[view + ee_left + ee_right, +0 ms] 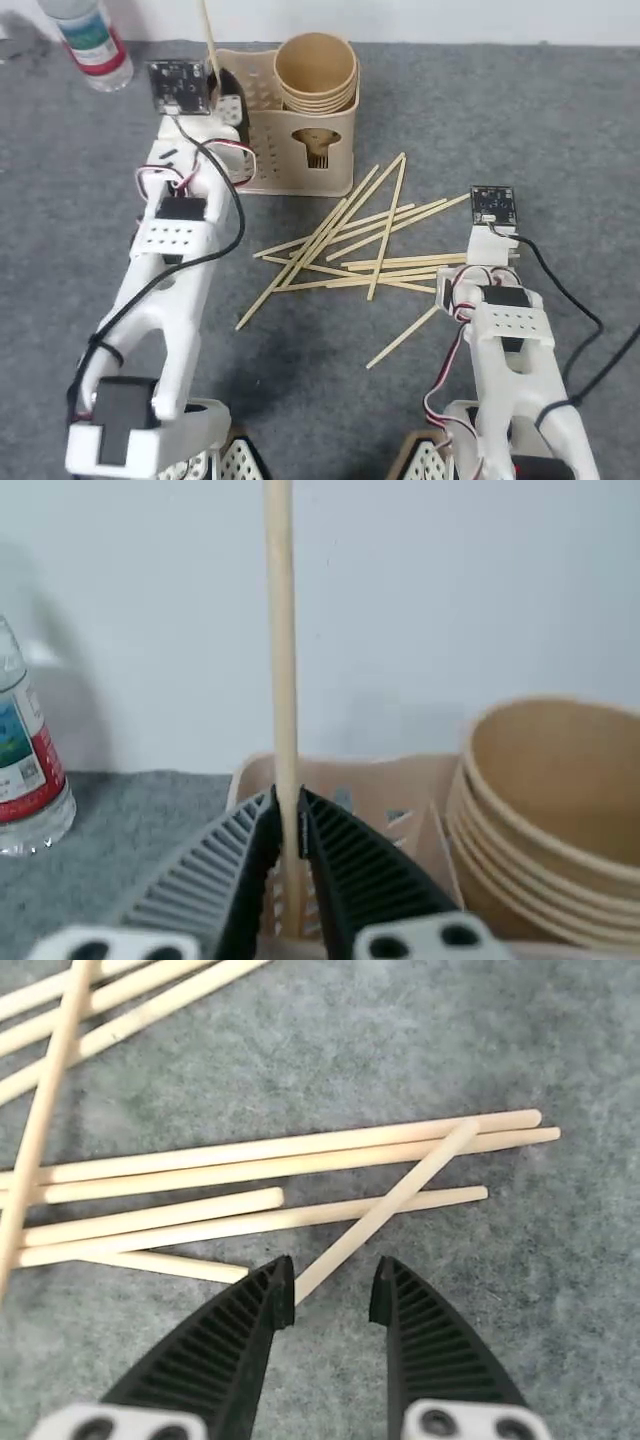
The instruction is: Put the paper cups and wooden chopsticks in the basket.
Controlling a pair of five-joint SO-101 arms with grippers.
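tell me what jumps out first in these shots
The left gripper pinches one chopstick upright at the basket, beside the stacked paper cups already inside. A tangle of loose chopsticks lies on the grey mat before the basket, with the open right gripper poised just over them.

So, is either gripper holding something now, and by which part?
The left gripper is shut on one wooden chopstick, upright over the basket, gripping its lower part. The right gripper is open above the loose chopsticks and holds nothing.
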